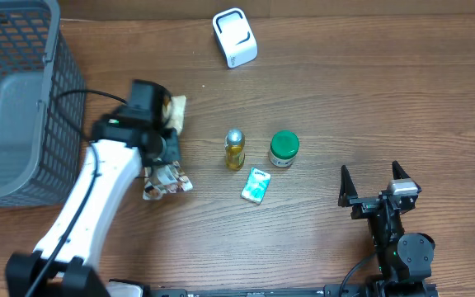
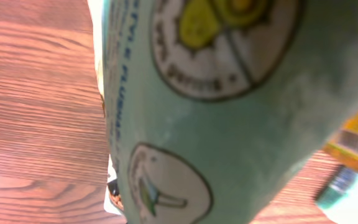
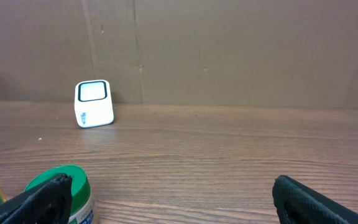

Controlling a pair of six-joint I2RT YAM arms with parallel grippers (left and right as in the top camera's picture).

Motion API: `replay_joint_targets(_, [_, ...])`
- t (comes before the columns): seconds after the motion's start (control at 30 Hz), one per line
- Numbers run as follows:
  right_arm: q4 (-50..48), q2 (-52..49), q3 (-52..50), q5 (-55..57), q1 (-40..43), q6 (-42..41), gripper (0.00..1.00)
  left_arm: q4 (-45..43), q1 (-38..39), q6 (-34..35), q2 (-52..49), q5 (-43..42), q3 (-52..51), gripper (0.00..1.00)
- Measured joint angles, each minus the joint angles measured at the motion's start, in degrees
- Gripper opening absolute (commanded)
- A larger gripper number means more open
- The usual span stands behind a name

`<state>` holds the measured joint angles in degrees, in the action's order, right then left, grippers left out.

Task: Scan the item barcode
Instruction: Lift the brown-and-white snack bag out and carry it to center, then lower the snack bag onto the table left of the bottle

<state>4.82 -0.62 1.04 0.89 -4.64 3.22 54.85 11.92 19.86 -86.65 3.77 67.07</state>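
Teal pouch (image 2: pixel 229 124) pressed against left wrist lens, my left fingers (image 1: pixel 168 150) clamped on it.
Only overhead places it: left of centre of desk (image 1: pixel 328 99), scanner (image 1: pixel 235 37) well apart at far edge; right fingers (image 3: pixel 42 199) spread wide, empty.

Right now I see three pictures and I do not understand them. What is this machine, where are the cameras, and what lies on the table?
It is a robot with two arms at a table. One picture looks down from above; the other two come from cameras on the wrists. The left gripper is shut on a printed packet, which fills its wrist view. The right gripper is open, empty. On the table are a grey basket, a white scanner, a small bottle, a green-lidded jar and a teal box.
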Motion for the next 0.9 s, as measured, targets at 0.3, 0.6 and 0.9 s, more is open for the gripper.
replay_joint_targets(0.3, [0.0,0.0,0.0,0.0,0.0,0.0,1.00,-5.1,7.0,3.0,-9.7,4.7,-2.1,0.23])
replay_joint_targets(0.6, [0.0,0.0,0.0,0.0,0.0,0.0,1.00,-5.2,7.7,4.1,-12.4,4.8,-2.1,0.64])
replay_joint_targets(0.9, [0.0,0.0,0.0,0.0,0.0,0.0,1.00,-5.7,6.8,3.4,-12.5,4.4,-0.3,0.71])
